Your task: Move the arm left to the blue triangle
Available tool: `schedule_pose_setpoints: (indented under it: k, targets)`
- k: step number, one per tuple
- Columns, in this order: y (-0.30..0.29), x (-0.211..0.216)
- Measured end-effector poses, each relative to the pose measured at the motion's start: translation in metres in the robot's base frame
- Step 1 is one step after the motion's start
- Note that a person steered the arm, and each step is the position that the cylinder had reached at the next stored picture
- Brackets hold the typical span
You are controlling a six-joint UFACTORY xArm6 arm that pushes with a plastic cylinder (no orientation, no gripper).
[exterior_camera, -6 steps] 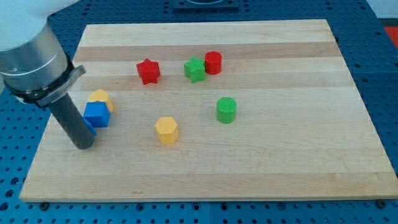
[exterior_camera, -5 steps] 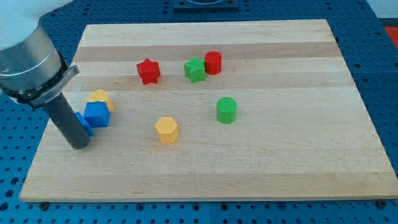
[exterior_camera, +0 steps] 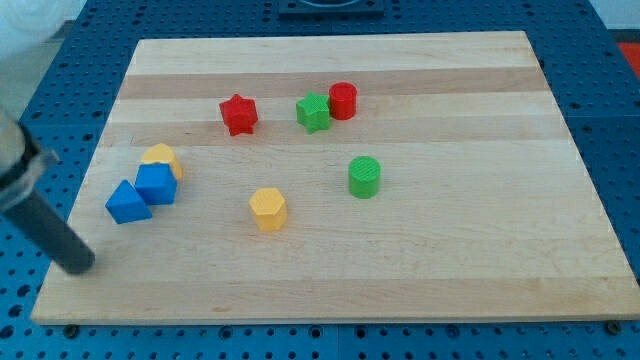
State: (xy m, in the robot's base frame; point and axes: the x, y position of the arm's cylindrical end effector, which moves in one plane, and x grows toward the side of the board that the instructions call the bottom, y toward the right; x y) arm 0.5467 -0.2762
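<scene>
Since the earlier frame my tip [exterior_camera: 78, 265] has slid toward the view's bottom-left, off the blue triangle [exterior_camera: 126, 203], now fully exposed.
No claw on this rig, just the rod. Near to far: tip by the board's [exterior_camera: 450, 280] lower-left edge; triangle touching blue cube [exterior_camera: 156, 184], yellow block [exterior_camera: 161, 157] behind; yellow hexagon [exterior_camera: 268, 209]; green cylinder [exterior_camera: 364, 176]; red star [exterior_camera: 238, 114], green star [exterior_camera: 312, 111], red cylinder [exterior_camera: 343, 100].

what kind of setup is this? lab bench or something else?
Most likely a robot lab bench. A wooden board lies on a blue perforated table, with small coloured blocks such as the blue triangle scattered on it, and my tip rests near the board's left edge, left of and below that triangle.
</scene>
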Motion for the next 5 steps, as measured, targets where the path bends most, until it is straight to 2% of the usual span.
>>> schedule_pose_setpoints:
  k: [1, 2, 3, 5]
  targets:
    - [-0.018, -0.071]
    - [-0.024, -0.098]
    - [-0.025, -0.105]
    - [-0.01, -0.051]
